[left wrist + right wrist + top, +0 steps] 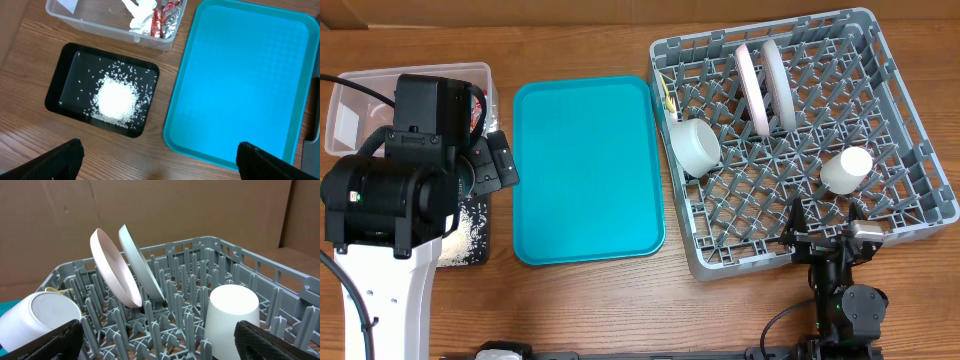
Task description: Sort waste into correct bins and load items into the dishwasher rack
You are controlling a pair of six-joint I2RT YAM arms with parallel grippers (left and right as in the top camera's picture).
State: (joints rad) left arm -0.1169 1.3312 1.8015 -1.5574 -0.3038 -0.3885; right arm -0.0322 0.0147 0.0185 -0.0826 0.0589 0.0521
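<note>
The grey dishwasher rack (910,150) holds the white plate (752,85) and pale grey plate (780,85) on edge, the small bowl (694,146) and white cup (846,168) upside down, and yellow cutlery (668,95). The clear tub (90,22) holds the napkin (140,12) and foil wrappers (162,17). The black tray (60,85) holds the rice heap (116,99). My left gripper (157,160) is open and empty high above the table near the black tray. My right gripper (160,337) is open and empty at the rack's near edge (190,315), the cup (231,317) close to its right finger.
The flat teal tray (585,170) lies bare between the bins and the rack, and shows in the left wrist view (240,80). My left arm covers most of the tub and black tray from overhead. Brown cardboard stands behind the rack.
</note>
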